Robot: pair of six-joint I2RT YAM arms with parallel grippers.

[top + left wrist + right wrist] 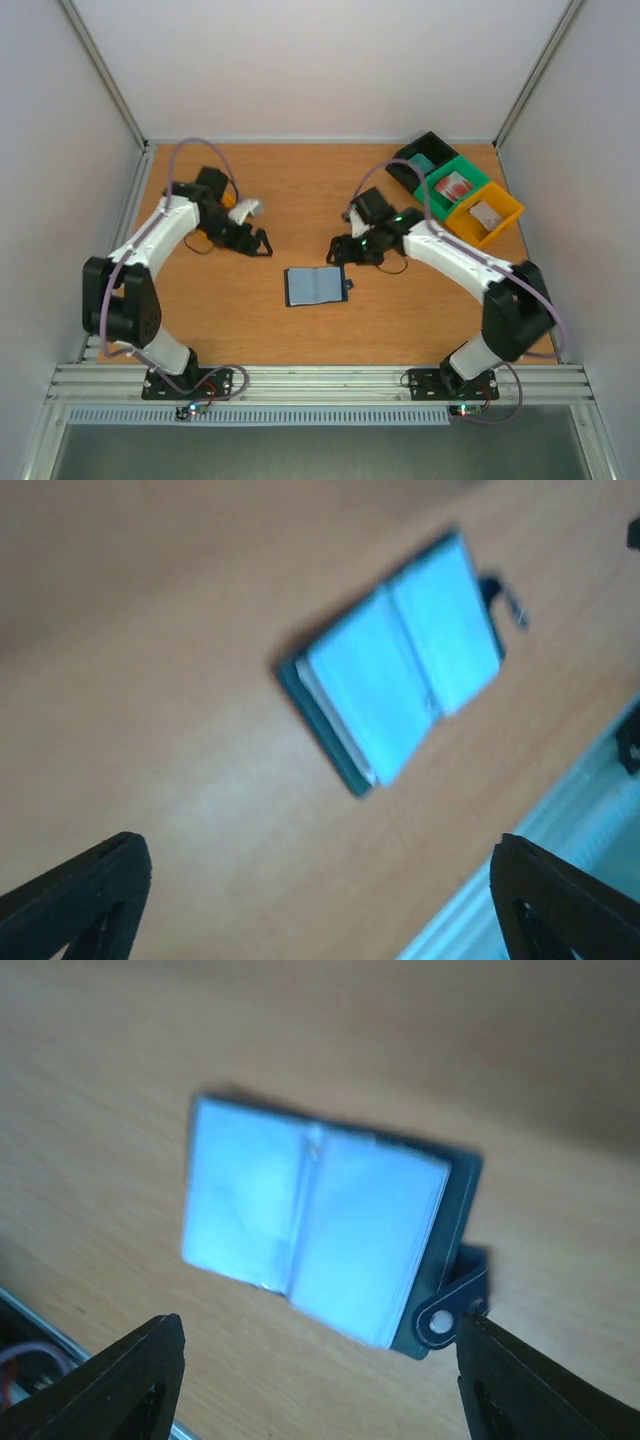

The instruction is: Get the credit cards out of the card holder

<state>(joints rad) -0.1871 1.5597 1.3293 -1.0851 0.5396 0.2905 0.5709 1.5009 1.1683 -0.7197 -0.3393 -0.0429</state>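
Observation:
The card holder (315, 285) lies spread open on the table between the two arms, pale blue pockets facing up and its little tab (447, 1312) at the right. It appears blurred in the left wrist view (400, 690) and large in the right wrist view (315, 1220). My left gripper (260, 243) (320, 910) hovers up-left of it, open, with only bare wood between the fingers. My right gripper (337, 250) (320, 1380) hangs just above its upper right corner, open and empty; one finger (540, 1380) sits close to the tab. A red credit card (455, 186) lies in the green bin.
Three bins stand in a row at the back right: black (412, 160), green (440, 172) and yellow (505, 205), the yellow one holding a pale flat piece (487, 213). White walls enclose the table, and an aluminium rail (320, 380) runs along the near edge.

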